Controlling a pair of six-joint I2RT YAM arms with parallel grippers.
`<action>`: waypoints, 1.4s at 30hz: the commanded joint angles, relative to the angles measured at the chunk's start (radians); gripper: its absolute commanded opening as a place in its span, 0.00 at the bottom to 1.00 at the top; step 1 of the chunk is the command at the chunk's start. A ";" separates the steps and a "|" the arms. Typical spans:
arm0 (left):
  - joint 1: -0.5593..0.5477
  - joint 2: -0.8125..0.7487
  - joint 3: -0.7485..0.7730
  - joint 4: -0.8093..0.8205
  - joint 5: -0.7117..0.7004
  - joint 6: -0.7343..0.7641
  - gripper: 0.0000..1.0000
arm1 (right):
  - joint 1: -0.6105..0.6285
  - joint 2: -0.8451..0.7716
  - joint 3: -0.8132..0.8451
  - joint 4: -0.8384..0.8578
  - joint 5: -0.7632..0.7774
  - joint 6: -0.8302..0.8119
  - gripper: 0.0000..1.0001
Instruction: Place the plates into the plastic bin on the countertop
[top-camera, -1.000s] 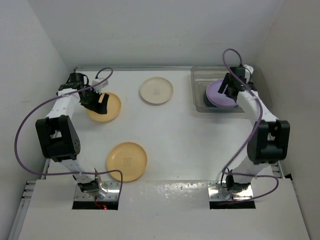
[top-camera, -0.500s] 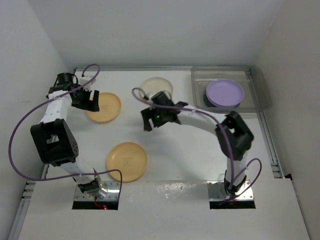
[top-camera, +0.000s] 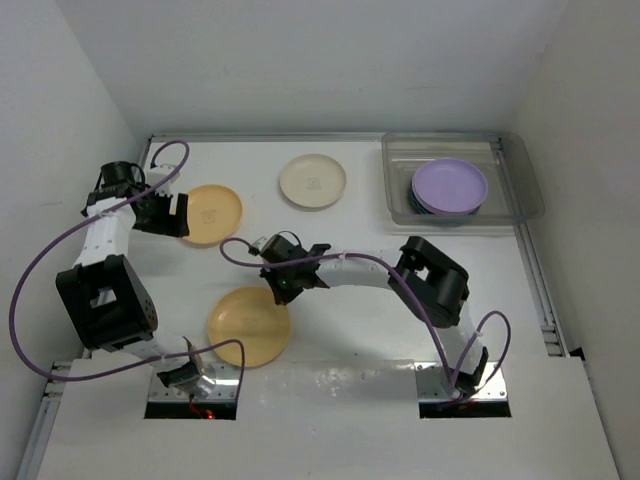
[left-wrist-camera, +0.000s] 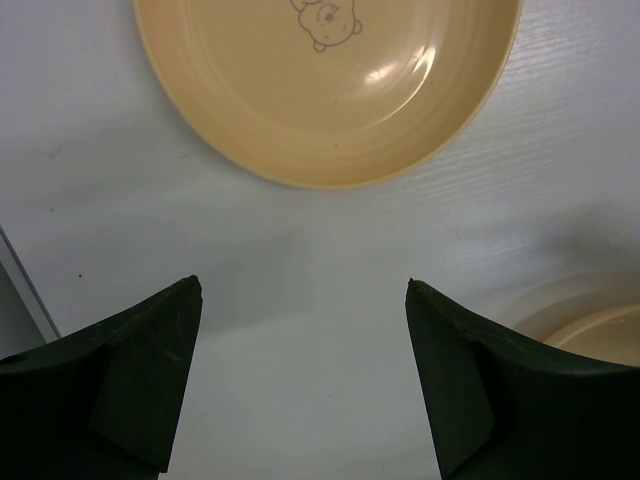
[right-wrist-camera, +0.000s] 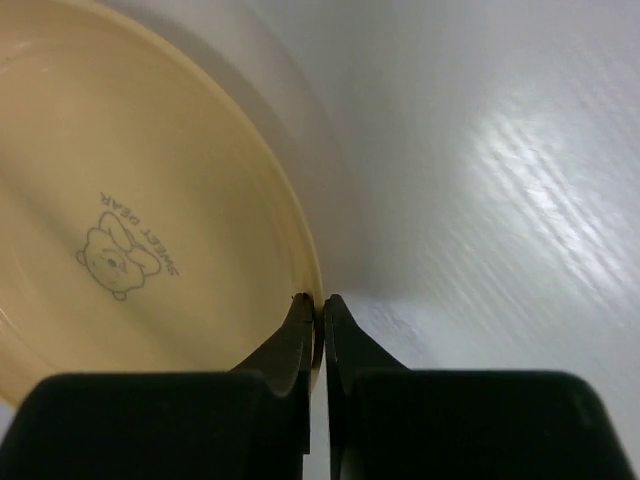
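On the countertop (top-camera: 350, 220) by the left base, I find the right gripper (right-wrist-camera: 318, 300) clamped on the rim of the near yellow plate (right-wrist-camera: 130, 200), printed "SWEET BEAR". The left gripper (left-wrist-camera: 302, 285) stands with fingers apart beside the far yellow plate (left-wrist-camera: 330, 90). A lavender plate (top-camera: 450, 184) tops the stack in the plastic bin (top-camera: 398, 160).

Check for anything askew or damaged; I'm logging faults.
Nothing stands out. The clear rectangular plastic bin holds a neat stack topped by a lavender plate; the round cream plate and two yellow-orange plates on the white countertop look intact.

Plate stack (top-camera: 450, 186) sits in bin (top-camera: 400, 160), right of three plates (top-camera: 313, 181).
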 joint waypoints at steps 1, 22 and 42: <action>0.007 -0.057 0.004 0.009 0.014 0.020 0.84 | -0.011 -0.094 -0.034 0.030 0.182 0.022 0.00; 0.007 0.000 0.051 0.009 0.002 0.002 0.84 | -1.146 -0.307 0.155 -0.189 0.351 0.258 0.00; 0.007 0.086 0.106 0.009 -0.018 -0.007 0.84 | -1.212 -0.215 0.124 -0.290 0.406 0.218 0.35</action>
